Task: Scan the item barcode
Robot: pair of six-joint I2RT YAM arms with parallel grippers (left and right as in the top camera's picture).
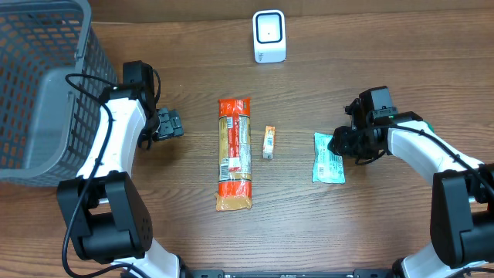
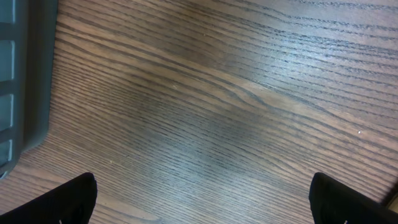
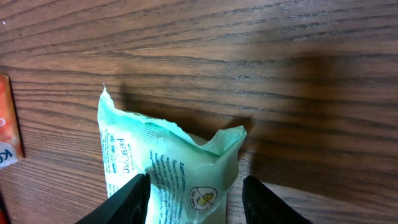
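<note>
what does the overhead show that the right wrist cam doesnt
Only overhead: the grey basket, the white scanner, the small box, the orange packet in full, and the left gripper, open over bare table. Only right wrist: the print on the green packet, its crumpled end, and the right gripper straddling it; whether it pinches is unclear. Both: the green packet, the table, something orange beside it.

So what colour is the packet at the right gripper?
The packet is mint green, clearest in the right wrist view.
</note>
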